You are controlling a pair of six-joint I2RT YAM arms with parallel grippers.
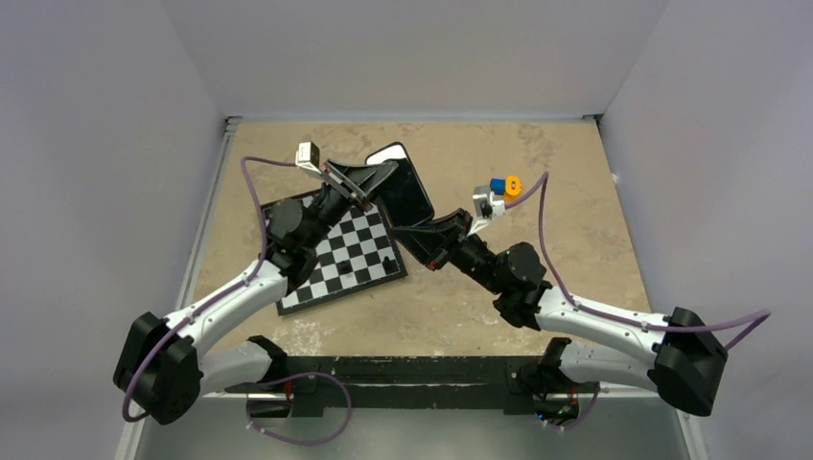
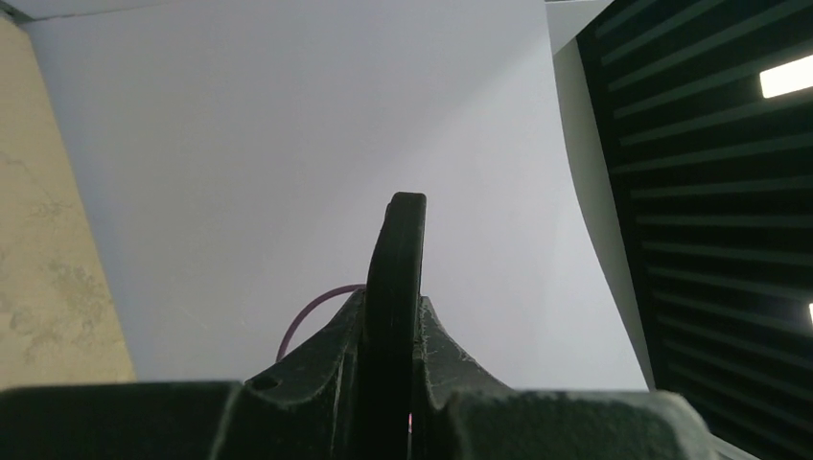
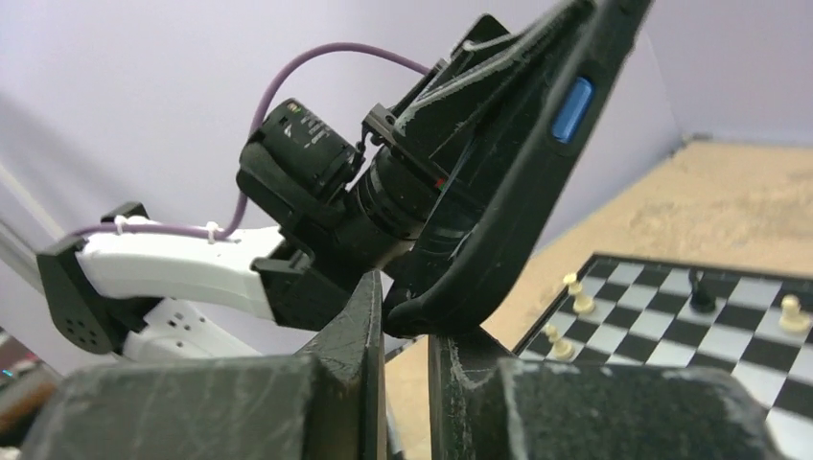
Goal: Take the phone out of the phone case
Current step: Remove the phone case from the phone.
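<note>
Flat rounded-rectangle phone point(image 1: 405, 187), glossy black screen up, sits seated in the thin black rounded-rectangle phone case point(image 3: 499, 220). No gap visible between them, so extraction looks not yet started. Pair is held tilted in the air above the beige table point(image 1: 614, 240), about 12 o'clock of its centre overhead. Likely reason: airborne, the rim and both faces are reachable.

Left tool point(image 2: 390, 335) is clamped across the cased phone's thickness from its 9 o'clock long edge. Wrist view shows the dark slab edge-on, squeezed between both fingers point(image 2: 316, 379). Reads as the anchor grip.

Right tool point(image 3: 407, 321) is closed on the phone case's lower corner, at the 5 o'clock end of the phone. Corner pinch is probably chosen because the shell lip peels easiest there. Small blue side button point(image 3: 572, 108) shows on the case edge above it.

Black-and-white chessboard point(image 1: 340, 254) with a few small pieces lies on the table at 8 o'clock of the phone, under the left arm. Small blue-and-orange item point(image 1: 505, 185) at 3 o'clock, beside the right wrist; can't tell if it rests on the table.

Judgement: next move needs a peel at that corner against the left hold. Risk is the phone popping free onto the board.
</note>
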